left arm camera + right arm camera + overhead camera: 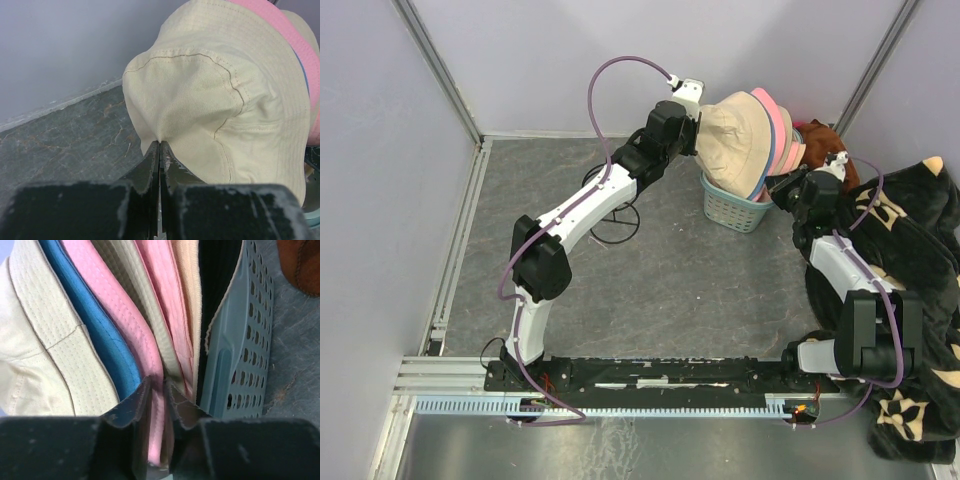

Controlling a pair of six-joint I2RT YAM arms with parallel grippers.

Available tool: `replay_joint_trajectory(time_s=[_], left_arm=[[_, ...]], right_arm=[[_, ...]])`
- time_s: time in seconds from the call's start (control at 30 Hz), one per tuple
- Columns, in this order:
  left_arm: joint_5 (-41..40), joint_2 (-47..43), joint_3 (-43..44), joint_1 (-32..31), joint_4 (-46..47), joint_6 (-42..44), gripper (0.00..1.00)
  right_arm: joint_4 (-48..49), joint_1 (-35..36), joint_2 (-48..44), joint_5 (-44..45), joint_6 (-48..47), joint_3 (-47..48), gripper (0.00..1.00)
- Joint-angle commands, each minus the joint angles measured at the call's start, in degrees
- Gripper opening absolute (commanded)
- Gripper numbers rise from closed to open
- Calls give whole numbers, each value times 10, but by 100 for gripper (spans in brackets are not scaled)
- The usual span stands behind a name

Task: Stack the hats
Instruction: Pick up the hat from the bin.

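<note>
Several hats stand on edge, nested together, in a teal basket (728,208). The outermost is a beige hat (732,140), with its crown facing my left gripper (698,132). In the left wrist view that gripper (159,143) is shut on a pinch of the beige hat's (200,90) crown fabric. Behind it show a blue layer (95,325), a pink hat (117,310) and further beige and pink brims. My right gripper (159,384) is shut on the pink hat's brim, beside the basket wall (245,345). It reaches in from the right (777,190).
A rust-brown cloth (825,140) lies behind the basket at the back right. A black blanket with beige pattern (910,240) is heaped along the right side under the right arm. Grey walls close the back and sides. A cable loops over the floor (620,215).
</note>
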Motion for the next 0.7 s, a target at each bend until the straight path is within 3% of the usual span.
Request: replay_joint_trajectory(time_s=[0.0,0.17,0.67], left_arm=[[5,-26,29,2,13,-15,3],[-2,-24,24,2,10,-10,3],[-5,-24,11,3,16,1,3]], right_arm=[[24,-3,-27,-9,-1,-8,30],[28,-4,-42,-11,2,-20,43],[50,-5,-60,-33,13,-45,44]])
